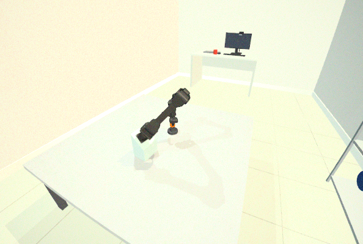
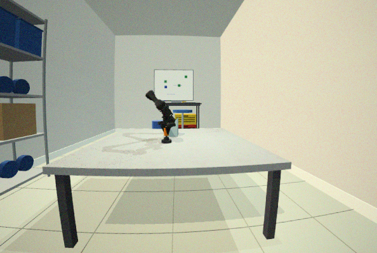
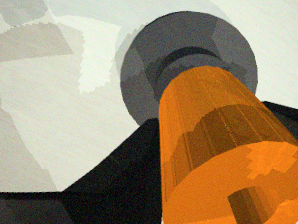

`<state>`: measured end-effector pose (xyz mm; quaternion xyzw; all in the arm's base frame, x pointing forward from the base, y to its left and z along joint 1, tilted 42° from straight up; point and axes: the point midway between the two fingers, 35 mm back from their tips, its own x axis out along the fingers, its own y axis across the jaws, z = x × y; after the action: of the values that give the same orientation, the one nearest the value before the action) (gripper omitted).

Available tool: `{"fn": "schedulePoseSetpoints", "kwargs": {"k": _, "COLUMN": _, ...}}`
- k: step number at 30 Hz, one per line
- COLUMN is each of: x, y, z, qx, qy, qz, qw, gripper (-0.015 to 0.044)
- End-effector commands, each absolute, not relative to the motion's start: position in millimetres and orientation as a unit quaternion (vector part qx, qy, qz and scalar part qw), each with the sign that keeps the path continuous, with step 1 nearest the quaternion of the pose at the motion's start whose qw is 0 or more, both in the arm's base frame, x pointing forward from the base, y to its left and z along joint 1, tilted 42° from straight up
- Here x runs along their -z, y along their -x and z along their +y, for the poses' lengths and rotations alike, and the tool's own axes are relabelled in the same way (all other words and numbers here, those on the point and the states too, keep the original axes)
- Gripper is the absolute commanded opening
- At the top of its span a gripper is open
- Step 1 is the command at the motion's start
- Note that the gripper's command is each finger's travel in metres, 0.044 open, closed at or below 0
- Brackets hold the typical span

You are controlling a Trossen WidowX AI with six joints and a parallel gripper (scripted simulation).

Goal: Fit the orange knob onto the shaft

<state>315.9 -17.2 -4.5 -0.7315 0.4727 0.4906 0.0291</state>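
The orange knob (image 1: 170, 125) (image 2: 165, 132) (image 3: 192, 140) stands roughly upright between the fingers. My gripper (image 3: 209, 120) is shut on it. The dark round pedestal (image 1: 172, 132) (image 2: 166, 141) (image 3: 190, 30) is on the table under the knob. In the wrist view the knob's lower end overlaps the raised middle of the pedestal, with a dark curved band beside it. In the exterior view a short dark part shows between the orange and the pedestal's wide base. The shaft and its flat side are hidden, and I cannot tell how deep the knob sits.
The arm's pale base block (image 1: 144, 148) (image 2: 174, 131) stands on the white table (image 1: 101, 179) (image 2: 222, 151) near the pedestal. The arm arches above the knob. A shelf rack (image 2: 46, 97) and a desk (image 1: 224, 57) stand away from the table.
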Motion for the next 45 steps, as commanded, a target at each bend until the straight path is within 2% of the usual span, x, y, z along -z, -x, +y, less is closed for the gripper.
{"fn": "schedulePoseSetpoints", "kwargs": {"k": 1, "x": 5.2, "y": -316.3, "z": -16.9, "qx": -0.488, "qy": 0.732, "qz": 0.475, "qw": 0.033, "gripper": 0.0}}
{"fn": "schedulePoseSetpoints", "kwargs": {"k": 45, "x": 4.6, "y": -316.2, "z": -16.8, "qx": -0.501, "qy": 0.732, "qz": 0.461, "qw": 0.012, "gripper": 0.0}}
